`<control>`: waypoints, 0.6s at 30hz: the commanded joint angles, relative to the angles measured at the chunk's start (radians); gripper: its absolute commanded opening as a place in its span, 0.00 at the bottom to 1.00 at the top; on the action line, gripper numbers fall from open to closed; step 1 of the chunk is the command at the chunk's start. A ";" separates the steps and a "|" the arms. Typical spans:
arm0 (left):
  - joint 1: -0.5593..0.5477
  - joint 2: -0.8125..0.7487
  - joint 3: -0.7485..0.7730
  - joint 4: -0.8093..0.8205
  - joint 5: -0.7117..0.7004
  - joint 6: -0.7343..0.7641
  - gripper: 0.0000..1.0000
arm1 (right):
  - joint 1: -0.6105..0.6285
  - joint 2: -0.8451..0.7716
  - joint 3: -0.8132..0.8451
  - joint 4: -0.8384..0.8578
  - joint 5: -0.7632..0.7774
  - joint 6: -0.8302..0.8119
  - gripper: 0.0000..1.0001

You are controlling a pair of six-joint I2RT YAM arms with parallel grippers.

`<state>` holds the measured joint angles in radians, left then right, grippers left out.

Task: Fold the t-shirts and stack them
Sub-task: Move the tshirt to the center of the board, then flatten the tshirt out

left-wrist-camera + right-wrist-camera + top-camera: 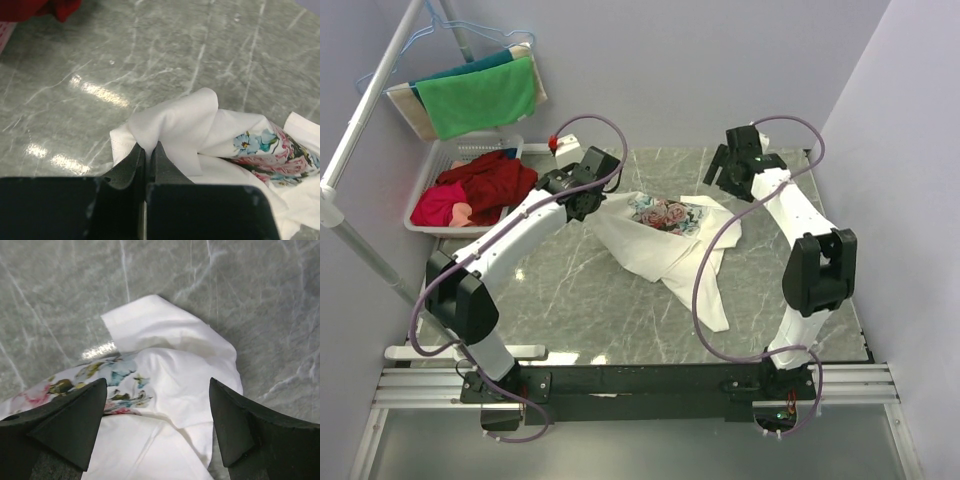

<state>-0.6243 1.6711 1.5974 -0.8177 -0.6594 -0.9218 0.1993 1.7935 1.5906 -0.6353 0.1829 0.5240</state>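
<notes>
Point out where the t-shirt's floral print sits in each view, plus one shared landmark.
Top external: floral print mid-table, on the crumpled t-shirt.
Left wrist: print at lower right, right of the left gripper shut on the t-shirt.
Right wrist: print left of centre, near one finger of the open right gripper.
Shared landmark: grey marble table.

The top external camera sits high behind the near edge of the desk point(570, 290) and looks down and forward over its whole surface, with the t-shirt point(665, 245) near the middle of the view. The left wrist camera looks low and close along the left gripper point(148, 147) at the t-shirt's bunched edge. The right wrist camera looks steeply down from just above the t-shirt, past the right gripper point(157, 385). All three views share the t-shirt's floral print point(665, 213).
</notes>
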 commanded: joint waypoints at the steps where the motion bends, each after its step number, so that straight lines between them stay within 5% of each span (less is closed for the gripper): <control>1: 0.008 0.013 0.035 -0.083 -0.075 -0.106 0.01 | 0.003 0.073 0.012 -0.076 0.015 0.033 0.89; 18: 0.136 -0.040 0.006 -0.051 -0.032 -0.088 0.01 | -0.001 0.279 0.146 -0.210 -0.011 0.060 0.79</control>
<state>-0.5102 1.6836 1.5974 -0.8879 -0.6857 -1.0157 0.2008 2.0460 1.6802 -0.8024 0.1898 0.5694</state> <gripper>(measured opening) 0.048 0.813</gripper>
